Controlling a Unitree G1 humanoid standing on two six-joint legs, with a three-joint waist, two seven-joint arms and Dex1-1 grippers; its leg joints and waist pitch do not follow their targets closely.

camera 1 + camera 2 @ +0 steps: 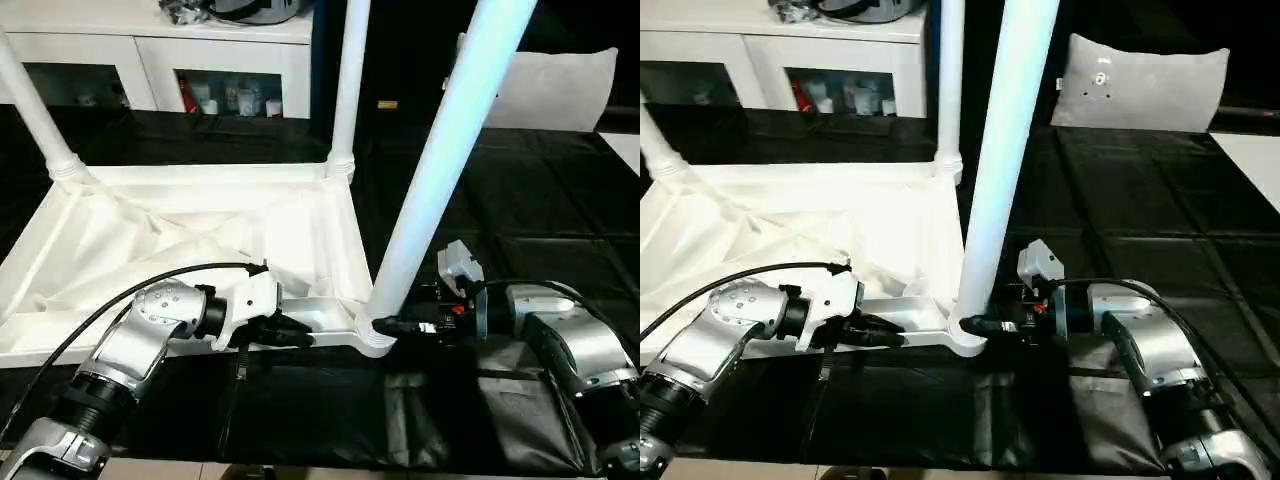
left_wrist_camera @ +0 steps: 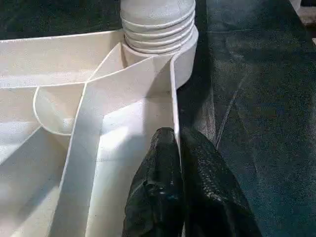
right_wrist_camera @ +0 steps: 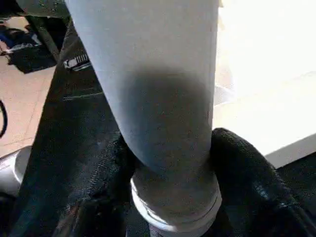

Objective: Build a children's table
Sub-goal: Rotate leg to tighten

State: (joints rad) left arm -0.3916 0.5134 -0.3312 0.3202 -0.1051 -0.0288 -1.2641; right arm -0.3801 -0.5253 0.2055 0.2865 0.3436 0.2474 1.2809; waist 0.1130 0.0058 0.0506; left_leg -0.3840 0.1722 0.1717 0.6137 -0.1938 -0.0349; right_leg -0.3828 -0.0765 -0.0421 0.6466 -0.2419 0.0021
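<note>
The children's table lies upside down on the black mat, its ribbed white top (image 1: 180, 230) facing up. One leg (image 1: 35, 110) stands at the far left corner and another (image 1: 347, 90) at the far right. A third leg (image 1: 440, 170) leans out of the near right socket (image 1: 372, 338). My left gripper (image 1: 290, 335) is shut on the thin near rim wall (image 2: 174, 89), one finger on each side. My right gripper (image 1: 392, 325) reaches in from the right, and its fingers (image 3: 247, 182) press both sides of that leg's base (image 3: 158, 89) just above the socket.
A white cabinet (image 1: 150, 50) with shelves stands behind the table. A grey panel (image 1: 1140, 85) leans at the back right. The black mat (image 1: 520, 200) stretches to the right of the table, and a strip of floor shows at the near edge.
</note>
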